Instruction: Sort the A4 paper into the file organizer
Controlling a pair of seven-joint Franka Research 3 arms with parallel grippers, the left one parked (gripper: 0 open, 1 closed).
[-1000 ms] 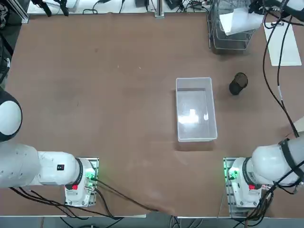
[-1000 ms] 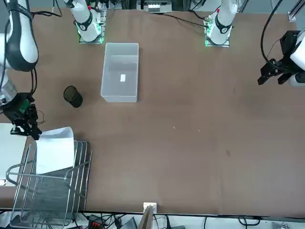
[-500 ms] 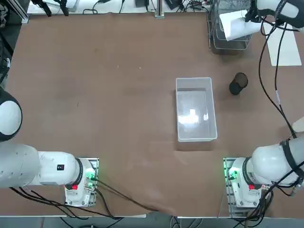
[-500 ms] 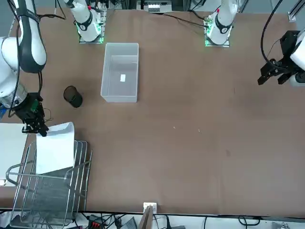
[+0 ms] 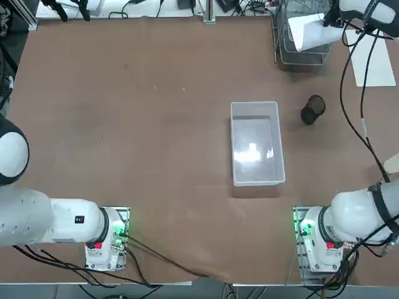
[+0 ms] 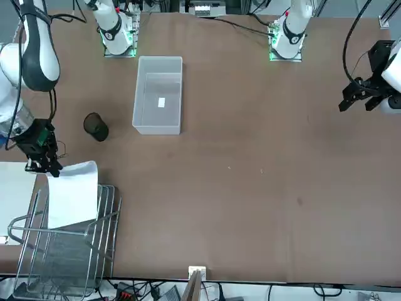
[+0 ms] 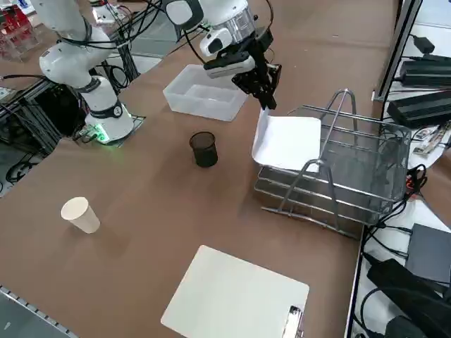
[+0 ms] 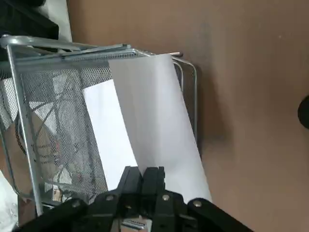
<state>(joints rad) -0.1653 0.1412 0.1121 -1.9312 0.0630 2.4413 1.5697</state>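
The A4 paper (image 7: 289,141), a plain white sheet, lies partly inside the upper tray of the wire-mesh file organizer (image 7: 356,184) at the table's far right corner. Its near edge sticks out of the rack and curls upward. My right gripper (image 7: 266,98) is shut on that raised edge, just outside the rack's open end. The wrist view has the closed fingers (image 8: 142,175) pinching the A4 paper (image 8: 149,121) with the file organizer (image 8: 43,96) beyond. From overhead, the A4 paper (image 5: 310,30) covers part of the file organizer (image 5: 300,57).
A clear plastic bin (image 5: 255,143) stands mid-table, with a black mesh cup (image 5: 312,111) between it and the rack. A white clipboard (image 7: 232,296) and a paper cup (image 7: 79,214) lie toward the table's right edge.
My right gripper has shifted slightly along the rack's open end with the sheet's edge still pinched. The paper stays in the rack.
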